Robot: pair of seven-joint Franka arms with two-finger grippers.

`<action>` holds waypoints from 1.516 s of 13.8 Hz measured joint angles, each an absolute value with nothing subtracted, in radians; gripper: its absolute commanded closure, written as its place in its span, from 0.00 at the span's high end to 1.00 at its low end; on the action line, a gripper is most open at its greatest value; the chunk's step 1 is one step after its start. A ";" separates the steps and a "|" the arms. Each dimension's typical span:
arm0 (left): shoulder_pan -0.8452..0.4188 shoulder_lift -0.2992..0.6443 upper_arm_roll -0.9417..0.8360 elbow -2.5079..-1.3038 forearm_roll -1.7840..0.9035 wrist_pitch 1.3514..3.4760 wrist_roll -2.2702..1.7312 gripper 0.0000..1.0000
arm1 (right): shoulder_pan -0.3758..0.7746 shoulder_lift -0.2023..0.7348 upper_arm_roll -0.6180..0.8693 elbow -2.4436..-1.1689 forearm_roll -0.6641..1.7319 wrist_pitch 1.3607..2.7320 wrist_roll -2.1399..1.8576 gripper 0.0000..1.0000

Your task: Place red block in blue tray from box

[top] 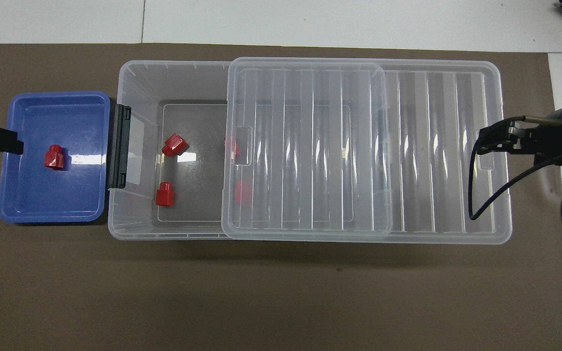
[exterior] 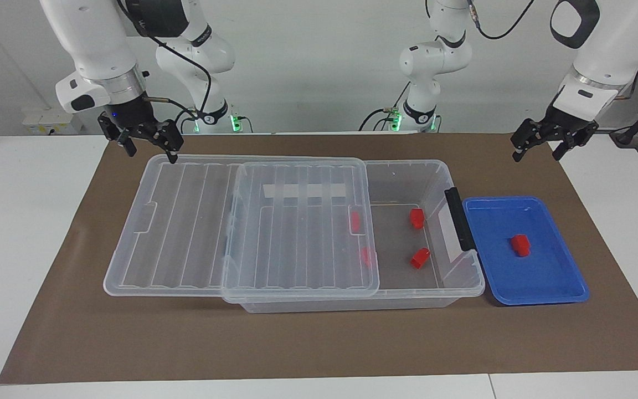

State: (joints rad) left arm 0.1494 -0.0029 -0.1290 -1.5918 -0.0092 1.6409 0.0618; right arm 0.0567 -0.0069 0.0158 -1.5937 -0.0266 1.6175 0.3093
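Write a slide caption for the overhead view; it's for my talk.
One red block lies in the blue tray; four remain in the half-uncovered box.

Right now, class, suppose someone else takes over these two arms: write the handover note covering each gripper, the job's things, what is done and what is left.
Left gripper: open, empty, raised beside the shallow blue plastic tray.
Right gripper: open, empty, over the slid-aside ribbed clear lid at the right arm's end.
Large clear plastic box: partly uncovered at the tray end.
Done: one small red plastic block lies in the tray.
Left: four red blocks remain in the box, two in the open part, two under the lid. If more must move, take the uncovered ones first.
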 measured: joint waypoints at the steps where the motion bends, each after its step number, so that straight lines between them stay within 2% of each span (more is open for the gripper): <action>1: 0.149 -0.007 -0.131 -1.592 -0.009 1.641 0.062 1.00 | 0.057 -0.007 0.016 -1.594 -0.027 1.618 0.309 1.00; 13: 0.083 -0.088 -0.127 -1.619 -0.009 1.640 -0.003 1.00 | 0.056 -0.007 0.015 -1.594 -0.027 1.617 0.309 1.00; 14: 0.083 -0.090 -0.126 -1.627 -0.009 1.640 -0.004 1.00 | 0.056 -0.007 0.015 -1.594 -0.027 1.617 0.309 0.93; 17: 0.083 -0.090 -0.118 -1.634 -0.009 1.641 -0.004 1.00 | 0.041 -0.007 0.013 -1.595 -0.027 1.636 0.309 0.03; 21: 0.083 -0.090 -0.116 -1.638 -0.009 1.640 -0.004 1.00 | -0.053 -0.006 0.009 -1.651 -0.027 1.797 0.309 0.00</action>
